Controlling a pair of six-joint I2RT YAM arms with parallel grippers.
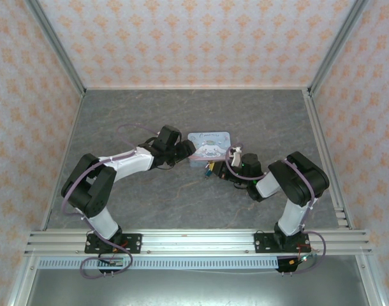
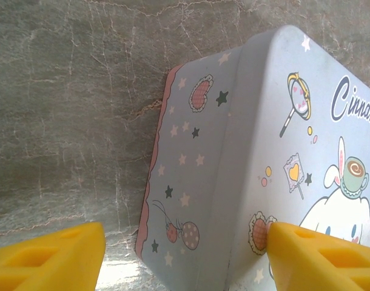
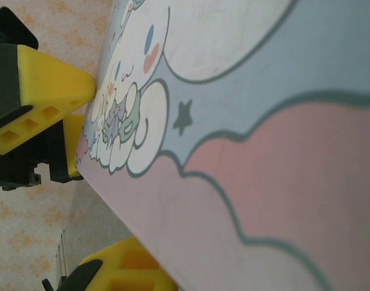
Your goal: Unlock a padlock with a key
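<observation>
The pastel-blue cartoon tin (image 1: 208,146) sits mid-table. A tiny dark-blue speck at its front edge looks like the padlock (image 1: 208,173). The key is too small to make out. My left gripper (image 1: 187,152) is at the tin's left end. In the left wrist view the left gripper (image 2: 185,245) stands open astride a corner of the tin (image 2: 276,139): one finger (image 2: 321,254) rests on the lid, the other (image 2: 51,257) stands off the side wall. My right gripper (image 1: 213,167) is at the tin's front edge. One of its yellow fingers (image 3: 121,270) shows below the tin (image 3: 252,151); the other is hidden.
Grey marbled tabletop (image 1: 182,115) inside patterned walls, with aluminium rails (image 1: 194,241) along the near edge. In the right wrist view the left gripper's yellow fingers (image 3: 48,91) press at the tin's far end.
</observation>
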